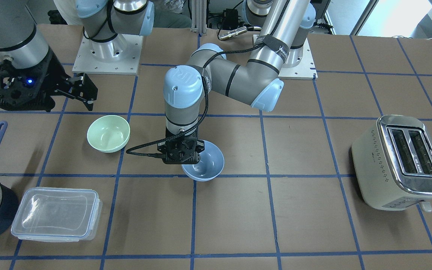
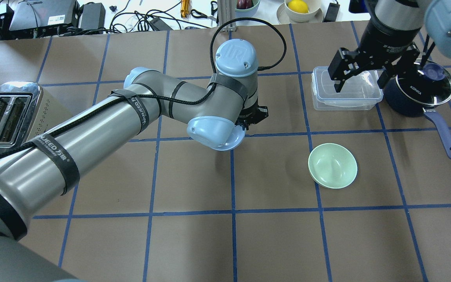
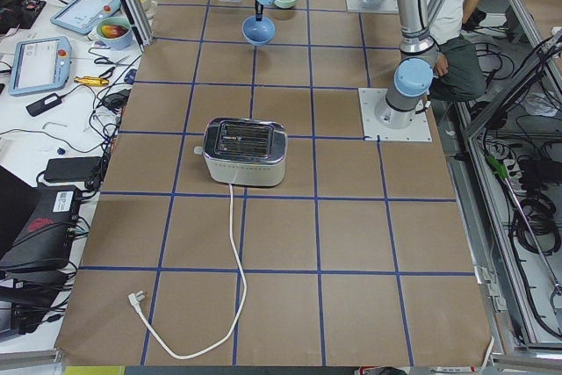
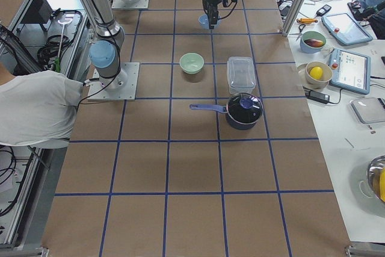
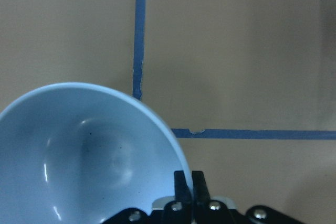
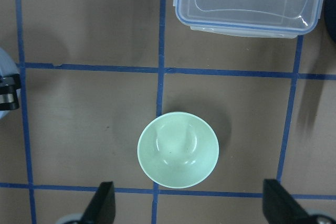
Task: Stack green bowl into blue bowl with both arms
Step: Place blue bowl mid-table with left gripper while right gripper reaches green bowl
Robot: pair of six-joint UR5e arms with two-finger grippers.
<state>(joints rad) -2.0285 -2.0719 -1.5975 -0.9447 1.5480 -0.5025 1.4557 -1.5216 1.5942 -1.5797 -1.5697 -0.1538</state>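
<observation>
Your green bowl [image 2: 332,165] sits upright on the bench [image 2: 272,243], on its own, apart from the blue bowl [image 1: 208,167]. The left end effector [image 5: 187,184] is pinched tight on the blue bowl's rim. The right end effector [image 6: 191,203] hangs above the green bowl with its fingers wide apart, gripping nothing. You've also got a clear container [image 2: 350,100] and a navy saucepan [image 2: 405,102] side by side nearby.
</observation>
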